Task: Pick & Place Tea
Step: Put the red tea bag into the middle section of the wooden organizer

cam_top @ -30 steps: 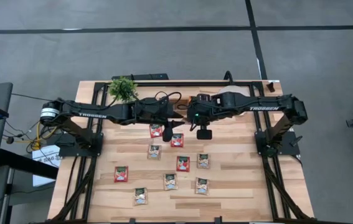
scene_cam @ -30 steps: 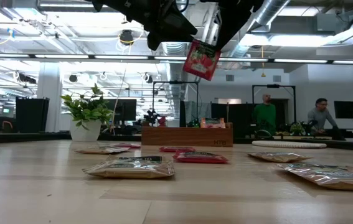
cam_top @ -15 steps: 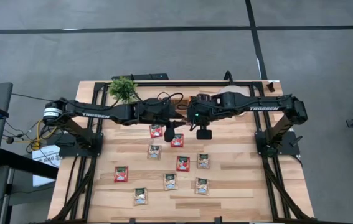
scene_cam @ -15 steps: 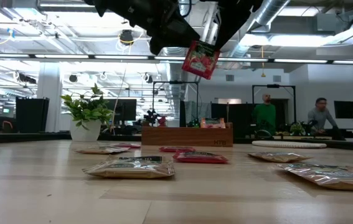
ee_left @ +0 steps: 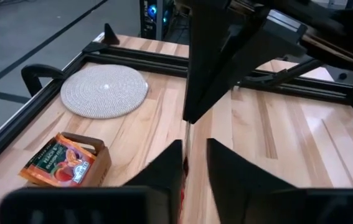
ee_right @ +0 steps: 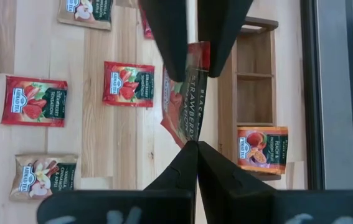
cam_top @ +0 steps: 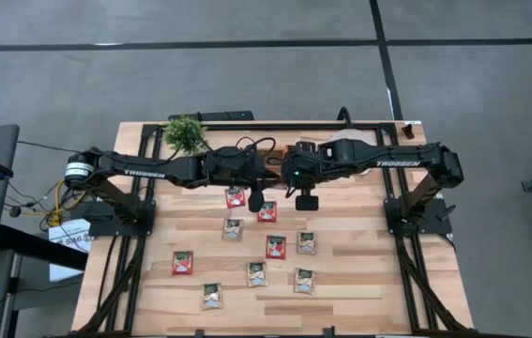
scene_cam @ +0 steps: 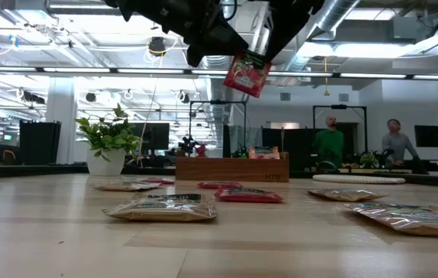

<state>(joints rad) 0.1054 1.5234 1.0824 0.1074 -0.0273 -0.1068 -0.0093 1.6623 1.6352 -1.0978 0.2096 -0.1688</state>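
- Slightly changed from half a second ago: the red sachet (scene_cam: 247,75) hangs a touch lower and more tilted in the low view, and the left arm has stayed in place in the high view.
- Held well above the counter (cam_top: 359,272), the red sachet sits between the two sets of fingers; its printed face reads as strawberry tea.
- Left gripper (ee_left: 192,149) has its fingers set narrow, with a sliver of red foil showing between them, so it appears to be still closing on one end of the sachet.
- Right gripper (ee_right: 192,144) has its fingers closed to a point on the opposite corner of the same sachet. Only the right seems to hold it yet, with the left about to close, as in a handover.
- Judging by how it twists and curls between the two grippers, the sachet is very light, thin and floppy, with a glossy wrapper likely to slip.
- Best hold is probably a firm pinch across a sealed edge, well in from the corner; a bare corner grip could let it swing or slide out.
- Beyond the right fingers lies the wooden tray (ee_right: 254,93), with an orange sachet (ee_right: 256,147) already in one compartment.
- To the other side of those fingers, more red sachets (ee_right: 128,83) lie flat on the counter.
- Ahead of the left fingers rests a round pale disc (ee_left: 104,91).
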